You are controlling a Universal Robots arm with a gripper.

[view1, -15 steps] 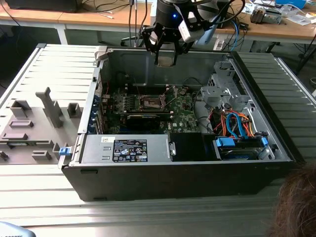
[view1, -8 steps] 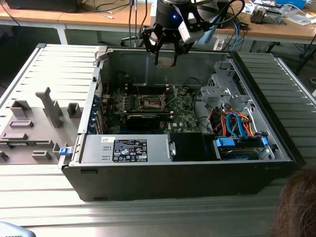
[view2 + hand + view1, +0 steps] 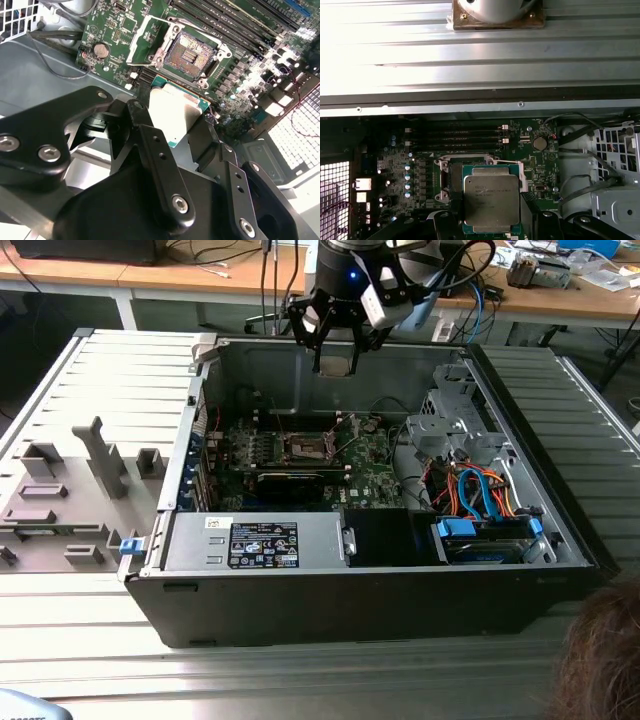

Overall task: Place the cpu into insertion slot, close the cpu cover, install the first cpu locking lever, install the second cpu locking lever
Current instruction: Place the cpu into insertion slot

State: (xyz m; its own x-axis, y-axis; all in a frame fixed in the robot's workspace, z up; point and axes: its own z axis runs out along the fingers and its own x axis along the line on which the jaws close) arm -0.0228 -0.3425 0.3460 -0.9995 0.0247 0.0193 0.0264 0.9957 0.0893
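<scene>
Claw (image 3: 336, 362): pinching the cpu (image 3: 491, 201) by two opposite edges, metal top up.
Cpu: held level, high over the open computer case (image 3: 400, 590).
Insertion slot (image 3: 192, 52): uncovered, below the cpu, well apart.

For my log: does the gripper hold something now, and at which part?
Yes: the gripper holds the cpu, clamped by two opposite side edges, with its metal top exposed.
</scene>
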